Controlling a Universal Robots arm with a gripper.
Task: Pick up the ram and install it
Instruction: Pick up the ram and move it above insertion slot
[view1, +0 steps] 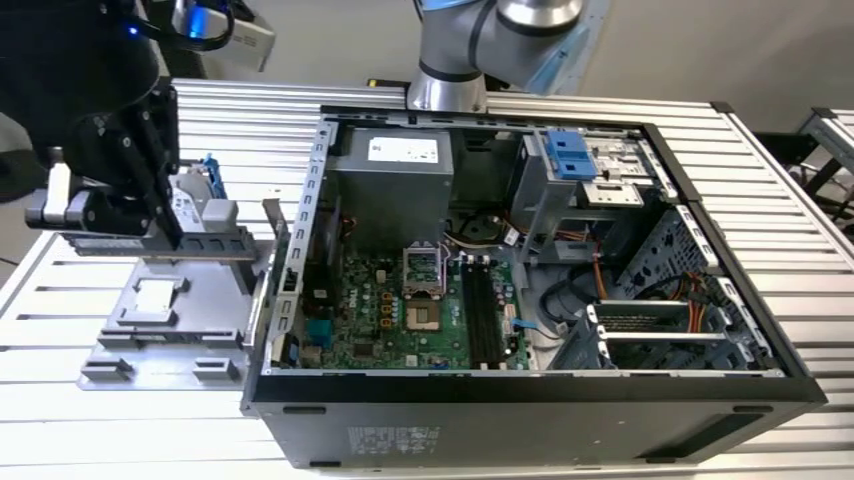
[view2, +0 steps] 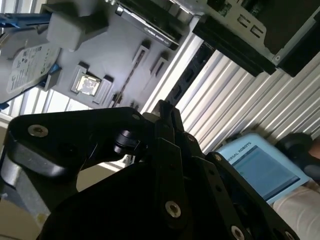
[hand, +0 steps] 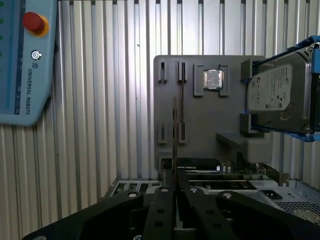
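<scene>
My gripper (view1: 171, 238) hangs over the grey fixture plate (view1: 147, 340) at the exterior view's left, outside the computer case. Its black fingers are shut on the ram (view1: 200, 255), a long slim dark strip held level well above the plate. In the first wrist view the ram (hand: 174, 130) is edge-on, a thin line running out from between the closed fingertips (hand: 168, 181) over the plate's slotted holders (hand: 181, 72). The second wrist view has the fingertips (view2: 165, 112) together above the same plate (view2: 115, 60). The long black memory slots (view1: 483, 312) lie on the motherboard inside the case.
The open computer case (view1: 534, 395) lies on the slatted table, its metal side wall (view1: 300, 230) close to the plate. A hard drive in a blue frame (hand: 272, 92) and a square chip (hand: 213, 79) rest on the plate. A blue teach pendant (hand: 25, 55) lies on the table nearby.
</scene>
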